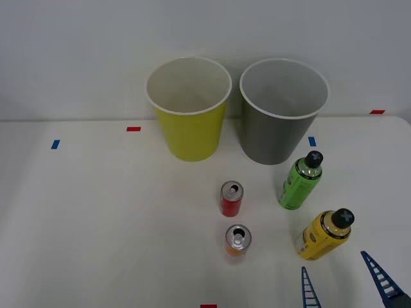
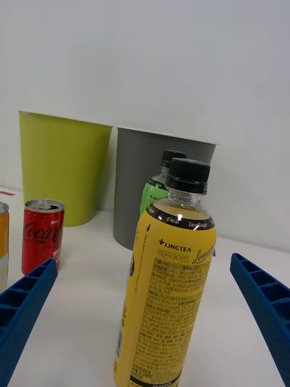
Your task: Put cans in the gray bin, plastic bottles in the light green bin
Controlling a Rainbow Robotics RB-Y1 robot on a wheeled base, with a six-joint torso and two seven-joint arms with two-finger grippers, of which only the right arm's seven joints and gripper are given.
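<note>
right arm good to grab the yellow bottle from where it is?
Probably yes. The right gripper is open and lined up on the yellow bottle, with nothing between them. The green bottle stands behind it, out of the way.

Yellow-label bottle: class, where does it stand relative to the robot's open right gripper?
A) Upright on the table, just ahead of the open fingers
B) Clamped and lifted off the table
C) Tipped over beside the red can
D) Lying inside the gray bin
A: the yellow-label bottle stands upright on the table, ahead of the open right gripper, untouched by its fingers.
</note>
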